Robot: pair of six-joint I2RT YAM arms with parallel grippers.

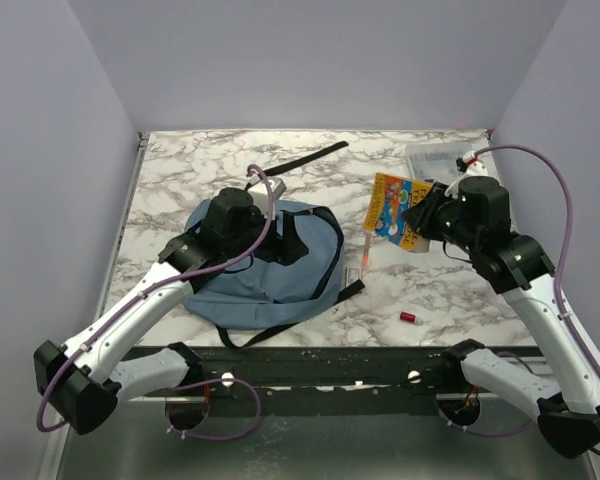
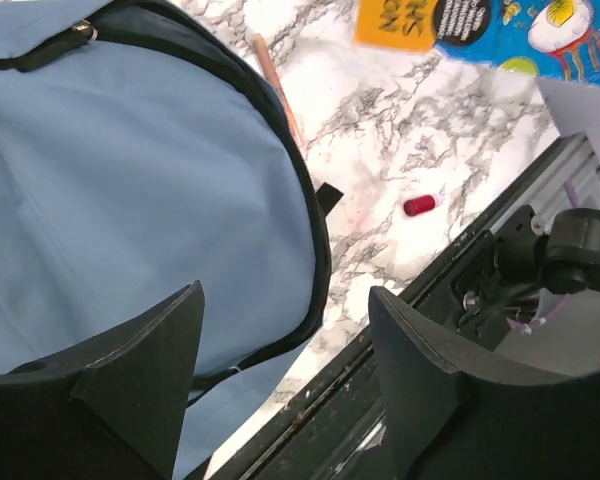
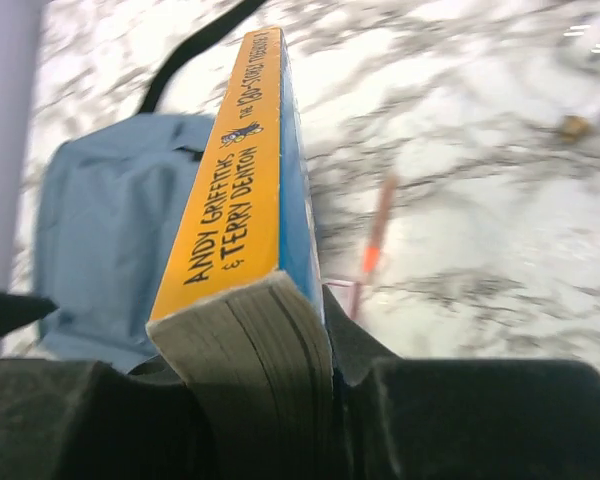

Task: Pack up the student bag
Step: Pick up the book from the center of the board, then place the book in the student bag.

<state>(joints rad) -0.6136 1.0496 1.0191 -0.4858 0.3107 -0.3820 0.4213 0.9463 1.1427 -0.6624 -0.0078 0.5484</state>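
Student bag (image 1: 280,290); book (image 3: 238,170) in right gripper (image 1: 423,213)

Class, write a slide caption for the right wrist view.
Right gripper clamps a yellow-spined book, the blue student bag lying beyond.

top cam high up behind the arm bases, looking down over the whole desk (image 1: 180,170), left wrist cam close above the bag (image 2: 130,200), facing the near rail (image 2: 330,390), right wrist cam right up against a book (image 3: 240,200) spine, all three share bag and pencil (image 1: 365,255)
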